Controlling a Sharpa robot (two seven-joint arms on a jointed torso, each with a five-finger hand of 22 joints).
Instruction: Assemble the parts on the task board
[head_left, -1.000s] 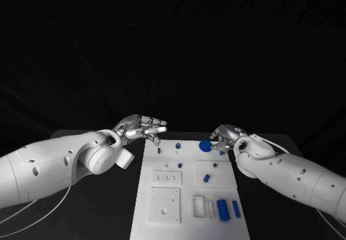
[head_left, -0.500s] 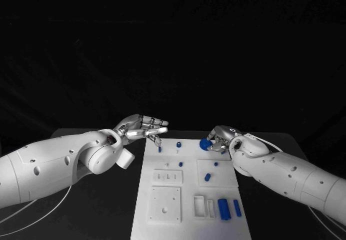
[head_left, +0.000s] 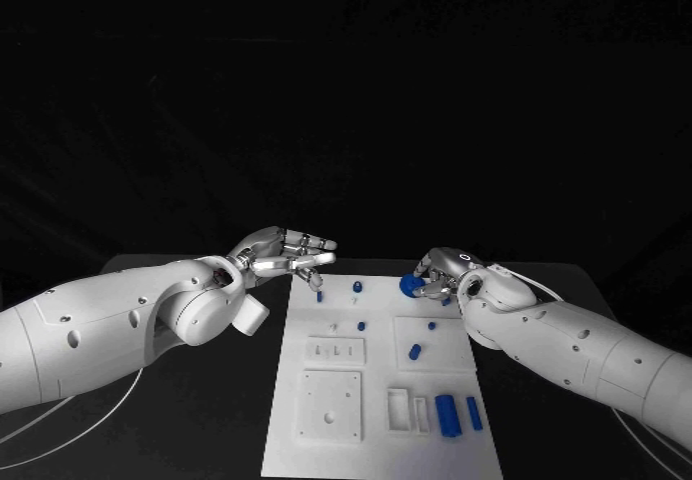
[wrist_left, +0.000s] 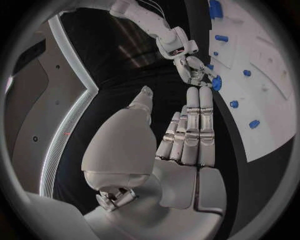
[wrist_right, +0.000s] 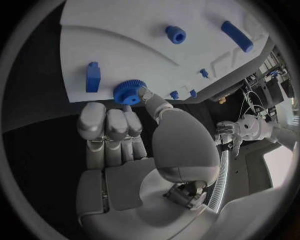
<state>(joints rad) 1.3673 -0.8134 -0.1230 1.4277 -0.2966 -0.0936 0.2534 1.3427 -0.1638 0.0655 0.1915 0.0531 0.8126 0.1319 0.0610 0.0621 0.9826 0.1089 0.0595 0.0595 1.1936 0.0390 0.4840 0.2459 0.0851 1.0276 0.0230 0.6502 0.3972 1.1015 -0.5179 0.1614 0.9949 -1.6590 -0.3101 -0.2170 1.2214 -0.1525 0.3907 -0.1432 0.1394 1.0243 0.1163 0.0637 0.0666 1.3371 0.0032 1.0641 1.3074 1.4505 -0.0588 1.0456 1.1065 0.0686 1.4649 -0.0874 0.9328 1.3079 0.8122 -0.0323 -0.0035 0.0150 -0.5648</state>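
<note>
Right hand (head_left: 441, 272) touches round toothed blue plastic gear (head_left: 411, 288) at far right corner of white task board (head_left: 378, 450); firm hold unclear. Left hand (head_left: 283, 258) spread, holding nothing, off far left corner. Other blue parts loose; assembly barely begun, I judge.

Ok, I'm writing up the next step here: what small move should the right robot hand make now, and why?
Probably close its fingertips on the blue gear and lift it slightly. The right robot hand sits at the far right corner of the task board with a fingertip touching the gear's rim, but a full grasp isn't plain. The left robot hand hovers empty by the board's far left corner.
</note>
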